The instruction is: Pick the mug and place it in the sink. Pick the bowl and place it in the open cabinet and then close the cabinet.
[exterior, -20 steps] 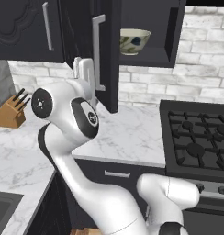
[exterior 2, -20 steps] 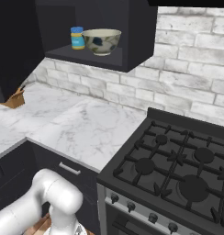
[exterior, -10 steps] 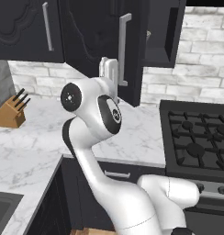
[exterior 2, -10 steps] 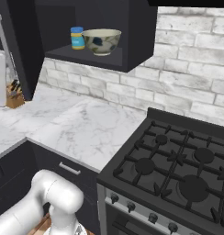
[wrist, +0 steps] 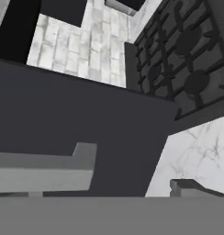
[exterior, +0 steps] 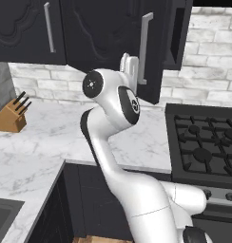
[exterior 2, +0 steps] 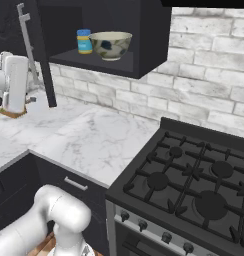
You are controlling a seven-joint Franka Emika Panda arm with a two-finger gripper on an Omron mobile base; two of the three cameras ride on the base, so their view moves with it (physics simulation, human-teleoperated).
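The bowl (exterior 2: 110, 44), wide and pale with a dark pattern, stands on the shelf of the cabinet (exterior 2: 144, 45), beside a blue-lidded jar (exterior 2: 84, 41). The cabinet's door (exterior: 113, 47) is swung partway across the opening, its silver handle (exterior: 145, 47) facing out. My gripper (exterior: 130, 64) is raised against the outside of this door, just left of the handle, open and holding nothing. In the hand view the dark door face (wrist: 86, 119) lies close ahead, with a grey bar (wrist: 45, 172) low on the left. The mug is out of view. A corner of the sink (exterior: 4, 216) shows at lower left.
A wooden knife block (exterior: 11, 116) stands on the marble counter (exterior: 46, 142) at the left. A black gas stove (exterior 2: 194, 180) takes up the right side. Closed dark upper cabinets (exterior: 23, 28) hang left of the door. White brick wall runs behind.
The arm has swept to the right with the cabinet door, which has swung further across the opening; in the left base view the door now hides the bowl.
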